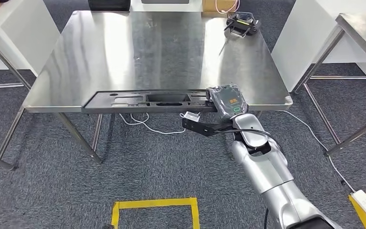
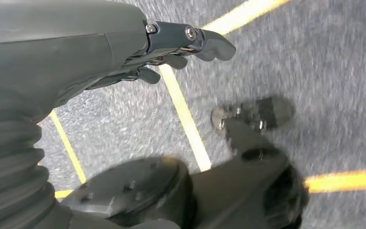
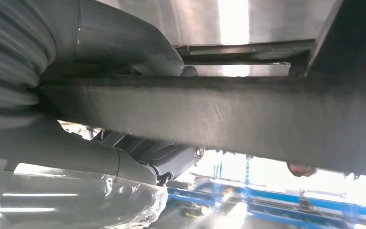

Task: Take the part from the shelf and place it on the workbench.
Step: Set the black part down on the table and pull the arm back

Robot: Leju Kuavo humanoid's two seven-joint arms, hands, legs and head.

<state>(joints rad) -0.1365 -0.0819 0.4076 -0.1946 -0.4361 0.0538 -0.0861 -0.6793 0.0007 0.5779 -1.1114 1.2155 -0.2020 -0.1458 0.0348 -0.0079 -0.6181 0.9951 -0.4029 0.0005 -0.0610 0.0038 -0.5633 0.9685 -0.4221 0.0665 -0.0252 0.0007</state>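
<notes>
Right hand (image 1: 226,102), wrapped in clear plastic film, sits at the near edge of the steel workbench (image 1: 100,57), clamped on the right end of the long black part (image 1: 145,98). That part is held along the bench's near edge, up off the steel, with cut-outs along its length. In the right wrist view the part (image 3: 209,119) crosses the picture as a thick dark bar, with the thumb (image 3: 138,43) on one side and the darker fingers (image 3: 171,160) on the other. The fingertips themselves are hidden behind the bar, and the film (image 3: 76,200) blurs the rest of the hand.

The left hand (image 2: 171,52) hangs over the grey carpet (image 2: 314,71), its fingers open and nearly straight with nothing in them; the picture is blurred.

A small black device (image 1: 240,24) lies at the far right corner of the bench, well apart from the part; its details are too small to make out. A white cable (image 1: 138,121) trails on the carpet under the bench. Yellow tape (image 1: 155,205) marks a square on the floor near the robot, cut off by the picture's edge. A power strip (image 1: 364,202) lies at the right. A second steel table (image 1: 362,24) stands to the right, only partly in view.
</notes>
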